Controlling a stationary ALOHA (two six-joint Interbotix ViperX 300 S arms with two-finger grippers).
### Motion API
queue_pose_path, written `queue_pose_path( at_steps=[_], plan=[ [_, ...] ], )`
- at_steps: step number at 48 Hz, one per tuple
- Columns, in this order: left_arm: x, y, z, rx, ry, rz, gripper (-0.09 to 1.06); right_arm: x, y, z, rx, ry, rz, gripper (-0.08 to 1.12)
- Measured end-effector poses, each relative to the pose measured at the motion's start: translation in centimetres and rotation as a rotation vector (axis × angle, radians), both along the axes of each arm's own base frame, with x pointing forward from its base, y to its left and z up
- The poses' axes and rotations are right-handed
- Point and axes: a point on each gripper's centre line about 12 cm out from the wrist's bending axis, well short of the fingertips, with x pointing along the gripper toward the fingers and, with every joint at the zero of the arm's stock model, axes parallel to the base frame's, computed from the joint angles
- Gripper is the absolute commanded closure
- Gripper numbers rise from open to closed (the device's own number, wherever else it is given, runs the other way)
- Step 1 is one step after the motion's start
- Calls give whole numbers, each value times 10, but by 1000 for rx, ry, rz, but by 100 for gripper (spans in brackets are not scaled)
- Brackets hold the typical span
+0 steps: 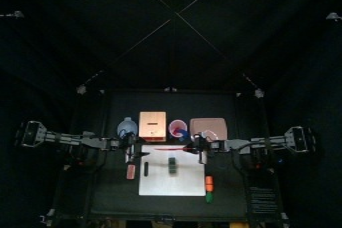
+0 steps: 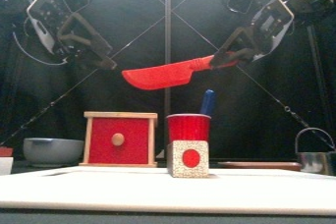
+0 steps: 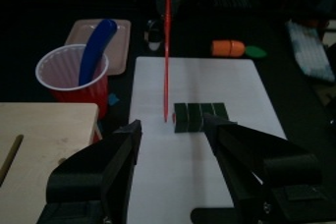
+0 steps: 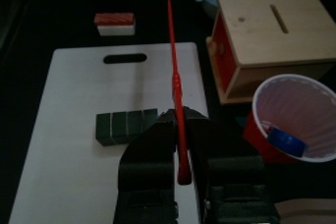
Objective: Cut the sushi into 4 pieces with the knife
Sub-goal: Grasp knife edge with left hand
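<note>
The dark green sushi roll (image 1: pixel 175 162) lies whole on the white cutting board (image 1: pixel 171 182). From the front its speckled end with a red circle (image 2: pixel 191 159) shows. My right gripper (image 4: pixel 180 164) is shut on the handle of the red knife (image 2: pixel 168 73), which hangs high over the board. The blade (image 4: pixel 172 61) points out above the sushi roll (image 4: pixel 138 125) and is not touching it. My left gripper (image 3: pixel 168 159) is open and empty, hovering above the board just short of the sushi roll (image 3: pixel 199 117).
Behind the board stand the wooden box (image 2: pixel 120 140), the red cup (image 2: pixel 191 128) with the blue knife (image 2: pixel 206 102), the blue-grey bowl (image 2: pixel 53 150) and the pink tray (image 1: pixel 207 128). A metal pail (image 2: pixel 312 154) is at right. Small toy foods (image 1: pixel 131 171) (image 1: pixel 210 184) flank the board.
</note>
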Motion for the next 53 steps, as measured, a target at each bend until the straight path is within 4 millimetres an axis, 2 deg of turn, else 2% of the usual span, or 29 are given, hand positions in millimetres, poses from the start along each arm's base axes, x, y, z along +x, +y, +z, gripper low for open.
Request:
queue_pose_path(
  at_steps=[9, 21, 29, 45, 53],
  plan=[
    [16, 0, -12, 19, 5, -17, 10, 3, 2, 4, -5, -11, 9, 91],
    [25, 1, -15, 24, -57, -25, 13, 4, 4, 4, -7, -12, 18, 91],
    [26, 1, -19, 23, -48, -24, 27, 3, 5, 4, -8, -14, 20, 91],
    [28, 12, -19, 50, -67, -11, 66, 3, 6, 4, 4, -14, 16, 92],
    [25, 11, -24, 48, -68, -17, 77, 5, 9, -1, 33, 1, 9, 92]
  ],
)
